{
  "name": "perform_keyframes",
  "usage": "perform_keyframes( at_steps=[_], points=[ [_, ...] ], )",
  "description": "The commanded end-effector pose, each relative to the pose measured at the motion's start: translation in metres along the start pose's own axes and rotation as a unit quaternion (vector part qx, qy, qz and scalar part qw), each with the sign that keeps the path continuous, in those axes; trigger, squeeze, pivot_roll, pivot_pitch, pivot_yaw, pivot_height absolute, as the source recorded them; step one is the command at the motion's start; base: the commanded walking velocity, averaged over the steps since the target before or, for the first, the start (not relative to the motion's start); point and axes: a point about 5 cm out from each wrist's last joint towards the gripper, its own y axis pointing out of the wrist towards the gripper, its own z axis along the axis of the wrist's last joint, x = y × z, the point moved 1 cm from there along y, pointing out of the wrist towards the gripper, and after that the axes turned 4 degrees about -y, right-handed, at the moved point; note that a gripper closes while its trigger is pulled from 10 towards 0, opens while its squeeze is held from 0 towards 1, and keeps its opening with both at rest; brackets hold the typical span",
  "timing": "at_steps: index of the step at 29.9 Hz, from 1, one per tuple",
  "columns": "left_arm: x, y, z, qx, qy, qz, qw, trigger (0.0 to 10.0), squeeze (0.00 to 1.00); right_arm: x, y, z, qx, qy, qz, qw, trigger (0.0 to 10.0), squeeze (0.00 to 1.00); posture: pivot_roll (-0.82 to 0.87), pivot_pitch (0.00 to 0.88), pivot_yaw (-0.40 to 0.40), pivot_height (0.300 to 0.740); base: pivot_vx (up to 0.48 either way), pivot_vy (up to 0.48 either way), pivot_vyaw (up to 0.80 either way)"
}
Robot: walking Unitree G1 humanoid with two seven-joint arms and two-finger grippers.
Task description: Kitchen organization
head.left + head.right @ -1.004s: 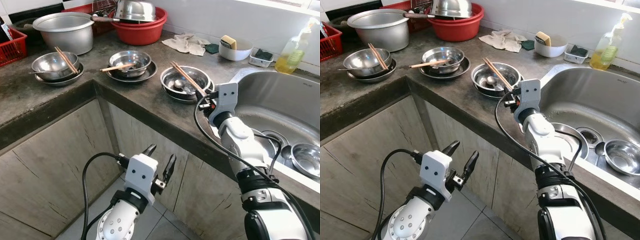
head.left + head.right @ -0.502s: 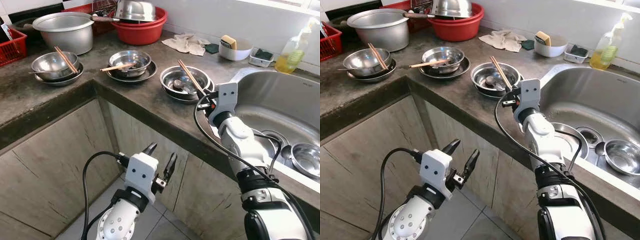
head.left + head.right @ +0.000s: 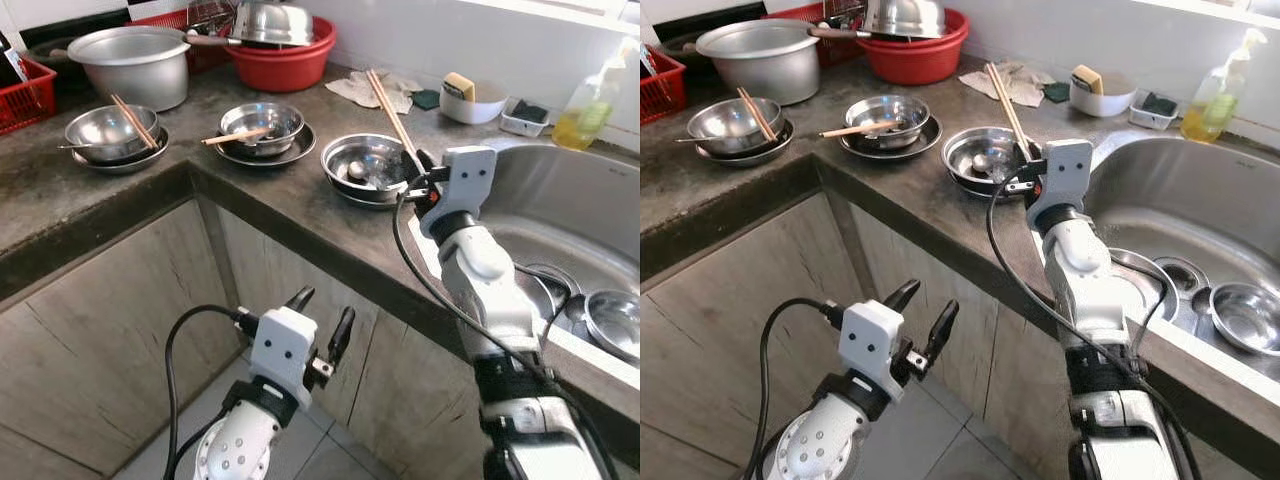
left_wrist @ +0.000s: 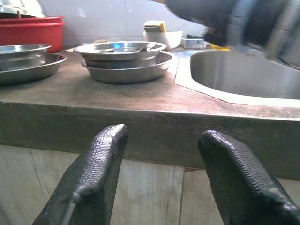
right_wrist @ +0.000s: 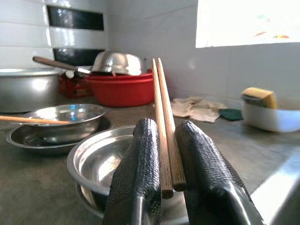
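Observation:
My right gripper [image 3: 418, 168] is shut on a pair of wooden chopsticks [image 3: 390, 111], holding them up above the steel bowl [image 3: 365, 160] nearest the sink. In the right wrist view the chopsticks [image 5: 163, 122] stand between the two black fingers [image 5: 140, 178], over that bowl [image 5: 101, 161]. Two more steel bowls sit further left on the counter: the middle bowl [image 3: 260, 122] and the left bowl [image 3: 108, 128], each with chopsticks resting in it. My left gripper [image 3: 320, 325] hangs open below the counter edge, in front of the cabinet.
The steel sink [image 3: 570, 215] lies to the right, with a small bowl [image 3: 615, 322] in its basin. At the back stand a big metal pot [image 3: 130, 62], a red basin [image 3: 285, 60], a rag [image 3: 375, 88], a sponge dish [image 3: 470, 98] and a soap bottle [image 3: 585, 105].
My right gripper has lifted the chopsticks out of the bowl nearest the sink and tilted them upward. The left arm has stayed put.

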Motion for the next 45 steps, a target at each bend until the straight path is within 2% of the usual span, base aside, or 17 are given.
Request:
perform_keyframes(
  at_steps=[1,4,8,13,17,20,24,31,45],
  points=[
    [0.000,0.000,0.000,0.002,-0.001,-0.001,1.000,10.0,0.00,-0.005,-0.011,0.008,0.013,-0.009,0.003,1.000,10.0,0.00,0.16,0.107,-0.052,0.740,0.000,0.000,0.00],
    [0.000,0.000,-0.001,0.002,-0.002,-0.002,1.000,10.0,0.00,-0.007,-0.026,0.006,0.007,-0.016,0.003,1.000,10.0,0.00,0.15,0.101,-0.047,0.740,0.000,0.000,0.00],
    [0.001,0.001,-0.002,0.004,-0.003,-0.006,1.000,10.0,0.00,-0.004,-0.039,0.009,0.010,-0.025,-0.013,1.000,10.0,0.00,0.15,0.095,-0.048,0.740,0.000,0.000,0.00],
    [0.000,0.002,-0.003,0.005,-0.003,-0.006,1.000,10.0,0.00,-0.013,-0.069,0.007,-0.003,-0.039,-0.035,0.999,10.0,0.00,0.14,0.073,-0.043,0.740,0.000,0.000,0.00],
    [-0.001,0.002,-0.002,0.007,-0.005,-0.004,1.000,10.0,0.00,-0.016,-0.076,0.004,-0.014,-0.040,-0.041,0.998,10.0,0.00,0.14,0.068,-0.039,0.740,0.000,0.000,-0.46],
    [-0.001,0.002,-0.003,0.005,-0.006,-0.006,1.000,10.0,0.00,-0.017,-0.087,-0.002,-0.033,-0.038,-0.052,0.997,10.0,0.00,0.14,0.061,-0.034,0.740,0.000,0.000,-0.80],
    [-0.001,0.002,-0.009,-0.005,-0.006,-0.007,1.000,10.0,0.00,-0.024,-0.095,-0.008,-0.046,-0.040,-0.049,0.997,10.0,0.00,0.13,0.053,-0.035,0.740,0.000,0.377,-0.79],
    [-0.001,0.002,-0.011,-0.009,-0.005,-0.009,1.000,10.0,0.00,-0.025,-0.101,-0.010,-0.056,-0.044,-0.064,0.995,10.0,0.00,0.13,0.061,-0.032,0.740,0.000,0.444,-0.78],
    [-0.002,0.002,-0.011,-0.010,-0.008,-0.014,1.000,10.0,0.00,-0.027,-0.105,-0.013,-0.066,-0.048,-0.072,0.994,10.0,0.00,0.13,0.073,-0.025,0.740,0.000,0.000,-0.78]
  ],
)
